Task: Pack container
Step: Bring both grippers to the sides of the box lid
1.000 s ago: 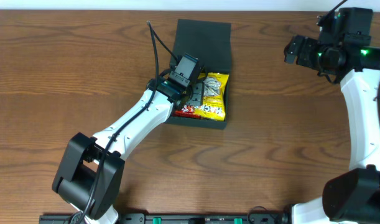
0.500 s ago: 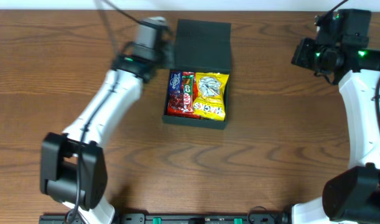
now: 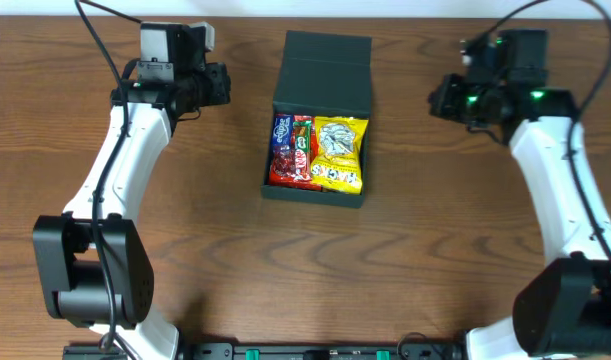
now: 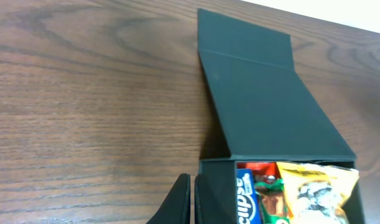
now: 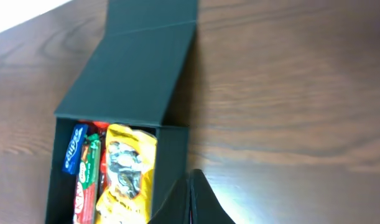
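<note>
Mia: Where is the container?

Tom: It sits in the middle of the table, between the two arms. It is open. Its lid is flipped back on the far side, away from the robot.

Mia: Is there anything in it?

Tom: Yes. A yellow packet lies on the right, and a blue packet with some red ones lies on the left.

Mia: What are the grippers doing?

Tom: The left gripper is pinched tight on nothing. The right gripper is too. Neither one touches the box.

Mia: Which one is nearer?

Tom: It is hard to say. The left one hangs off the lid's left side and the right one off its right side, both about as near.

Mia: Which way does the box run?

Tom: Box and lid make one long shape, running from the robot's side to the far side. The fold goes left to right. So the lid probably has to swing back toward the robot, over the snacks.
</note>
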Action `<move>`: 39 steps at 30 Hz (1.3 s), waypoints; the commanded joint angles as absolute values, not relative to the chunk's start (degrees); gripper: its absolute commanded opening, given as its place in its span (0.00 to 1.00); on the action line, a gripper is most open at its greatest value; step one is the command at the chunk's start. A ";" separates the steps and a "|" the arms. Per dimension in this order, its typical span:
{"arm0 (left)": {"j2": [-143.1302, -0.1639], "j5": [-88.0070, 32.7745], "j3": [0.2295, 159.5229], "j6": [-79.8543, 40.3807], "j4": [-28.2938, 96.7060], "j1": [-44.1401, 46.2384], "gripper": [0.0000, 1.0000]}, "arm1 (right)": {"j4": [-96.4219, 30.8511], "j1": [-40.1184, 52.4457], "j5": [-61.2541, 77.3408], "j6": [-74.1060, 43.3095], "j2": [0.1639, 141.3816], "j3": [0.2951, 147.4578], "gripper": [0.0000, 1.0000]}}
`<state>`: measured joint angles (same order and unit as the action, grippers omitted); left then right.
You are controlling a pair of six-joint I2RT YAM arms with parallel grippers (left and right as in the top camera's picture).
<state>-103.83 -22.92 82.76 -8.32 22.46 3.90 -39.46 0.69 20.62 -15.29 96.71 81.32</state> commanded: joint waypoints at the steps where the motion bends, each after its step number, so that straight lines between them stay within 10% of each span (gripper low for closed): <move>1: -106.04 -20.93 83.13 -8.97 22.70 3.77 0.06 | -37.43 3.64 20.05 -16.47 100.66 77.47 0.02; 39: -113.99 -22.02 82.98 -17.76 20.53 3.70 0.06 | -10.39 4.29 34.96 -25.52 121.16 80.93 0.02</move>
